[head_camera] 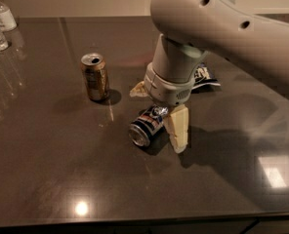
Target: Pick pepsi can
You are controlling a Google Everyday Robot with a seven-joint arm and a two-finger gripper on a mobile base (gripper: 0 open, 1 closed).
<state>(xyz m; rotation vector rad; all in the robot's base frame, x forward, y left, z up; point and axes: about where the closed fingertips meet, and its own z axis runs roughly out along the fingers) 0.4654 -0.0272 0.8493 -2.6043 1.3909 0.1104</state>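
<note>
The pepsi can (145, 126) lies on its side on the table (61, 169) beneath my gripper (157, 120), its fingers spread and empty; I judge it light, thin-walled, slick and prone to roll, best pinched across mid-body.

Counted 2 cans: 1 pepsi can (147, 126) and 1 gold-brown can (95, 77). 1 chip bag (203, 77). At least 2 bottles (2, 16). 1 gripper (158, 110), which sat over the pepsi can with fingers spread.
</note>
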